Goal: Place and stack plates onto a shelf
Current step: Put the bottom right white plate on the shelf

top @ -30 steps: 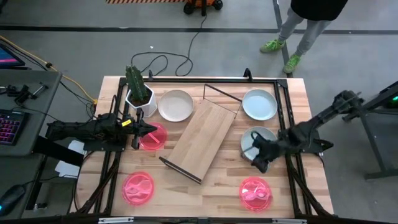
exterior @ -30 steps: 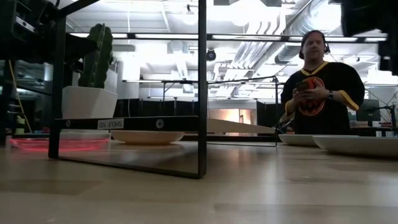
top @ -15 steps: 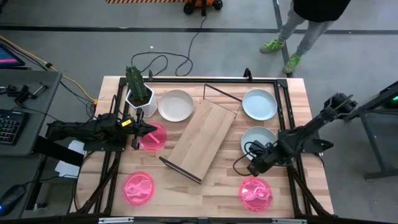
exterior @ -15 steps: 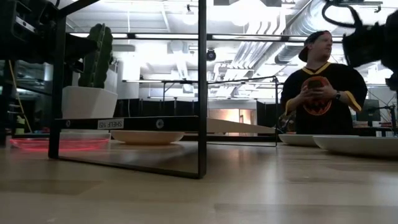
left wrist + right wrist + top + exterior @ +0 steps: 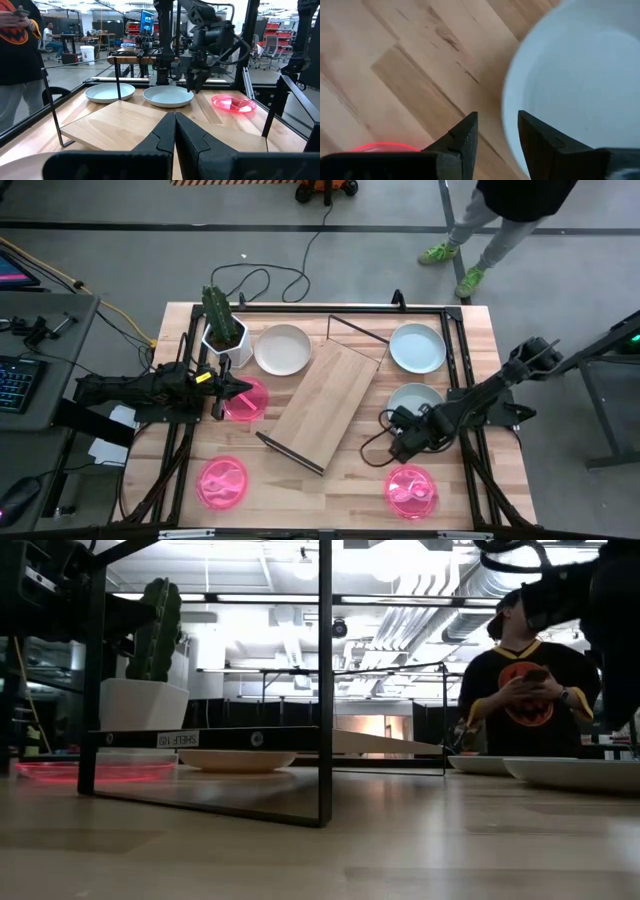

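Note:
My right gripper [image 5: 396, 444] [image 5: 495, 134] is open and hangs above the bare tabletop. It is just off the near-left rim of a white plate [image 5: 416, 400] [image 5: 580, 90], and one finger stands over that rim. My left gripper [image 5: 222, 395] [image 5: 175, 135] is shut and waits by the left rim of a pink plate [image 5: 246, 399] [image 5: 90, 770]. The wooden shelf [image 5: 325, 402] [image 5: 130, 125] stands slanted mid-table on its black wire ends. Two more white plates [image 5: 282, 348] [image 5: 417, 347] lie toward the far side. Two more pink plates [image 5: 222, 482] [image 5: 410, 491] lie near the near edge.
A white pot with a green cactus [image 5: 222, 330] stands at the far left, beside the left arm. A black frame [image 5: 455, 370] runs round the tabletop. A person [image 5: 530, 690] stands beyond the far edge. Bare wood lies between the shelf and the near pink plates.
My right gripper has moved from over the white plate's near-left part toward the table's left, and now hangs past the plate's rim. In the low view its arm has come further into the picture. The plates and shelf have not moved.

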Action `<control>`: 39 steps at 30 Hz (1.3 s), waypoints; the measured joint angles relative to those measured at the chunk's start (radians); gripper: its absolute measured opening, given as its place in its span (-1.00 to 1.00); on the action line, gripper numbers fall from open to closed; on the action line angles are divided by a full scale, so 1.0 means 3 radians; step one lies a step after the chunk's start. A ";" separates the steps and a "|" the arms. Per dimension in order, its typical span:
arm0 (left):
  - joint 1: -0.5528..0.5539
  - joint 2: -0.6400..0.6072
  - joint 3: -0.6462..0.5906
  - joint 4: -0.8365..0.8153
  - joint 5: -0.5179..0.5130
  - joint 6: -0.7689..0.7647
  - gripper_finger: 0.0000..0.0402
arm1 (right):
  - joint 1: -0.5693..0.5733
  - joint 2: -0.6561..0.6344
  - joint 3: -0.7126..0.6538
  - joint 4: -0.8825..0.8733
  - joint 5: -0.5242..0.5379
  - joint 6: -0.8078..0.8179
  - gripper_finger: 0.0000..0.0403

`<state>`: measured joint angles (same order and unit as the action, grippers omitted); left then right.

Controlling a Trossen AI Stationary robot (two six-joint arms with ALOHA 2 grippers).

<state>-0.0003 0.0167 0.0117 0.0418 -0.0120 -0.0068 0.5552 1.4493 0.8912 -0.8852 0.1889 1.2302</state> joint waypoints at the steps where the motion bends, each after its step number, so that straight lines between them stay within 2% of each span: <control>1: 0.0000 0.0000 0.0000 0.0000 0.0000 0.0000 -1.00 | 0.0000 0.0063 0.0061 -0.0061 0.0006 -0.0004 -0.40; 5: -0.0001 0.0001 0.0001 0.0000 0.0000 0.0000 -1.00 | 0.0000 0.0308 0.0168 -0.0234 0.0008 -0.0026 -0.40; 13: 0.0000 0.0000 0.0000 0.0000 0.0000 -0.0001 -1.00 | -0.0038 0.0607 0.0145 -0.0178 -0.0092 -0.0105 -0.40; 24: 0.0000 0.0000 0.0001 0.0000 0.0000 -0.0001 -1.00 | -0.0046 0.0627 0.0144 -0.0150 0.0017 -0.0030 -0.40; 39: -0.0001 0.0000 0.0000 0.0000 0.0000 0.0000 -1.00 | -0.0063 0.0627 0.0143 -0.0126 -0.0081 0.0128 -0.40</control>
<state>-0.0006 0.0166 0.0118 0.0418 -0.0120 -0.0069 0.5362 1.6375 0.9340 -0.9228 0.1647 1.2687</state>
